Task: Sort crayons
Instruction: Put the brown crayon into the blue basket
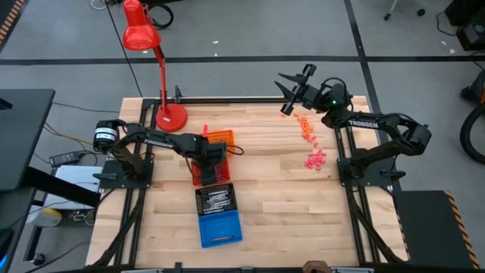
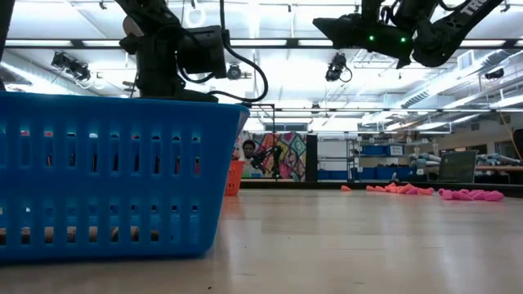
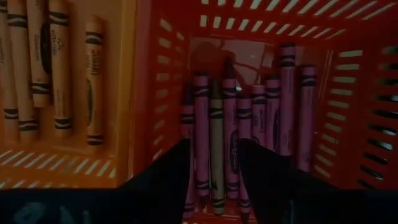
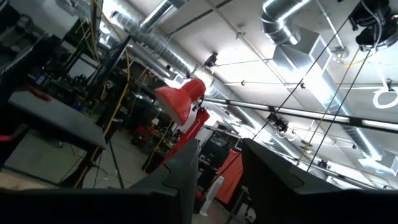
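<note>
My left gripper [image 3: 216, 148] points down into the red tray [image 3: 348, 93] and is open. Its fingers stand on either side of a few of the pink and maroon crayons [image 3: 255, 118] and one olive crayon [image 3: 216, 140] lying side by side on the tray floor. Beside it, the orange tray [image 3: 127, 93] holds several tan crayons [image 3: 62, 74]. In the high view this gripper [image 1: 206, 168] covers the red tray. My right gripper [image 1: 292, 89] is raised at the far right, open and tilted upward with nothing between its fingers [image 4: 221, 146]. Loose orange pieces [image 1: 305, 127] and pink pieces [image 1: 316, 159] lie on the table.
A black tray [image 1: 216, 199] and a blue tray [image 1: 220, 227] sit in line nearer the front edge; the blue tray [image 2: 114, 175] fills the low view's left. A red desk lamp [image 1: 155, 68] stands at the far left. A person [image 2: 247, 149] is far off.
</note>
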Controlling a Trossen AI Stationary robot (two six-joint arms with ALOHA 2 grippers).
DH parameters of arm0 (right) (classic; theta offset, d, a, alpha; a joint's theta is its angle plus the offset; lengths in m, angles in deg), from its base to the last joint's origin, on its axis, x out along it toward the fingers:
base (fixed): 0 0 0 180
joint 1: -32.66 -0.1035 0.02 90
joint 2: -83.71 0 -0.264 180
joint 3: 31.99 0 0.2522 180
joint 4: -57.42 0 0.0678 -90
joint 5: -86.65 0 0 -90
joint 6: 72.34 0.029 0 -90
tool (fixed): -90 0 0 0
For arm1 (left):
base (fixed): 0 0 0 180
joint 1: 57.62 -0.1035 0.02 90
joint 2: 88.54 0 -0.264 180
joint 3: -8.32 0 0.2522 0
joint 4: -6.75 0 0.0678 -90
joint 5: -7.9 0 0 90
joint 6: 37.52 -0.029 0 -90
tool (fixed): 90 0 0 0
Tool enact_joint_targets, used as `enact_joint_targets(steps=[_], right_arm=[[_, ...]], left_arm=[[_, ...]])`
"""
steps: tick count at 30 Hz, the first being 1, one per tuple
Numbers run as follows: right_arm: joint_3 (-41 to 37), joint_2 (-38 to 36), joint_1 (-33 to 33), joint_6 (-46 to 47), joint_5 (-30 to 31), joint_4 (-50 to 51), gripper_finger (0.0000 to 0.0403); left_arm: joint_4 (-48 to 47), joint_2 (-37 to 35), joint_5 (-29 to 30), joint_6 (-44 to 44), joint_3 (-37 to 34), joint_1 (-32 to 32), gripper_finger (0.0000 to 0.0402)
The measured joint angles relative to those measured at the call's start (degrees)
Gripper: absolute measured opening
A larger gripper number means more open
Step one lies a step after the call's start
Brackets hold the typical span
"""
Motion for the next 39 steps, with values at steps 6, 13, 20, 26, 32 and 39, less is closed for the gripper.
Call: enact_joint_targets(steps=[6,13,20,26,32,39], right_arm=[[0.0,0.97,0.01,-0.87,-0.03,-0.26,0.0129],[0.0,1.16,0.0,-0.87,-0.16,-0.6,0.0129],[0.0,1.15,0.0,-0.67,-1.28,-0.53,0.0129],[0.0,1.17,-0.09,-0.65,-1.51,-0.42,0.0129],[0.0,1.17,-0.09,-0.65,-1.52,-0.42,0.0129],[0.0,1.15,-0.09,-0.7,-1.55,-0.14,0.0129]], left_arm=[[0.09,0.0,0.47,1.12,0.0,1.8,0.015],[0.32,2.22,2.87,1.51,0.0,3.57,0.0129],[1.03,6.0,2.64,3.3,0.29,3.49,0.0105],[1.38,6.62,1.36,3.83,0.17,3.4,0.0103],[1.59,6.69,1.14,2.56,0.11,3.4,0.0102],[5.34,6.79,0.9,1.51,0.07,3.11,0.0069]])
